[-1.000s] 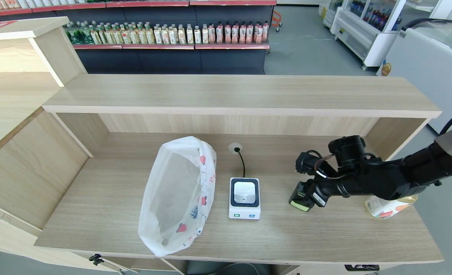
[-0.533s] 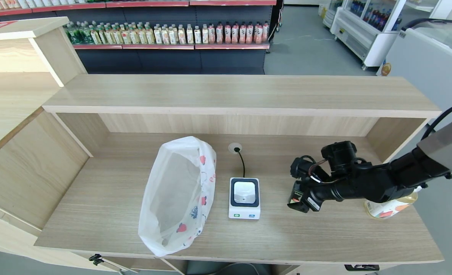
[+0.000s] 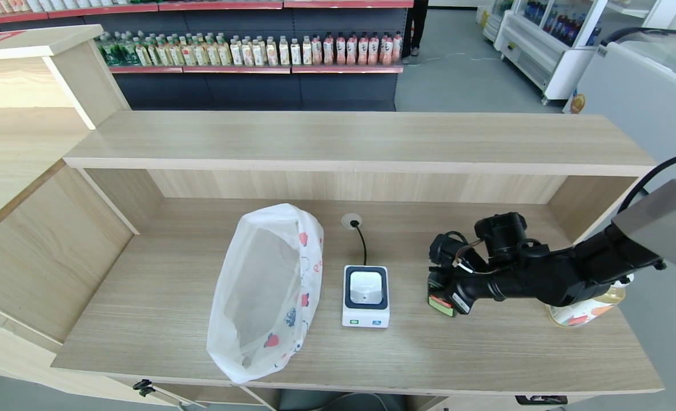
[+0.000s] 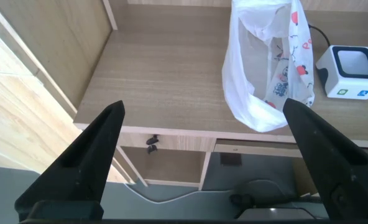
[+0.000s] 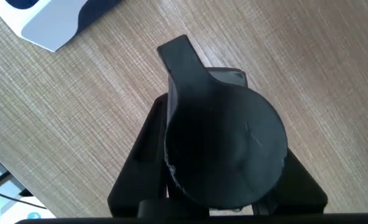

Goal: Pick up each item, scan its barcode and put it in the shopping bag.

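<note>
Just right of the scanner (image 3: 365, 295), your right gripper (image 3: 444, 292) is pinching a small dark item (image 3: 441, 303) with a red-and-green end, low over the counter (image 3: 429, 354). Whether the item has lifted off the wood you cannot tell. From this you should judge the task as barely begun: the first item is gripped but not yet over the scanner's window, so scanning and bagging both remain. The shopping bag (image 3: 264, 285) lies just left of the scanner with its mouth open and, as far as its thin plastic shows, nothing inside. A printed can (image 3: 580, 311) stands well to the right of the scanner, partly behind your right arm, and looks like the next thing to handle. Your left gripper (image 4: 204, 112) hangs with its fingers spread wide, holding nothing, out beyond the bag on the side away from the scanner. Compared with a second ago, your right arm has carried the item a little closer to the scanner and turned it, so a red-and-green face shows where a green one did. Bag, scanner and can sit where they were.
</note>
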